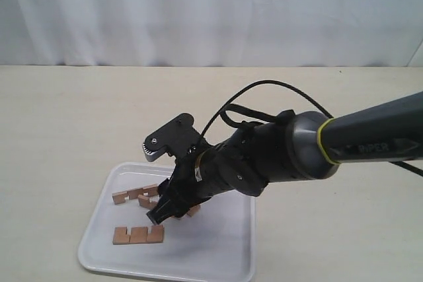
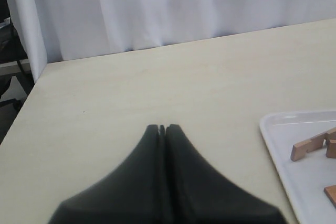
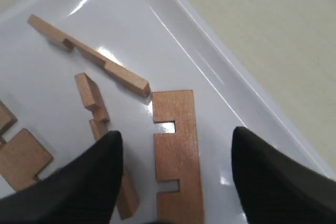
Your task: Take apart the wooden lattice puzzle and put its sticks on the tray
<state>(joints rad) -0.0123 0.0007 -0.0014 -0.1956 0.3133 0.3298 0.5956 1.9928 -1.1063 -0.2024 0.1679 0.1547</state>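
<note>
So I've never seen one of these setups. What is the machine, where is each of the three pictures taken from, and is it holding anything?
It is a robot with two arms, each ending in a two-fingered gripper. The exterior view looks at the table from off the arms; the other two come from cameras on the wrists. A white tray lies on the beige table, with loose notched wooden sticks on it, no longer interlocked. The right gripper hangs over the tray, fingers spread, with one flat stick lying on the tray between them, not gripped. The left gripper is shut, empty, over bare table beside the tray.
</note>
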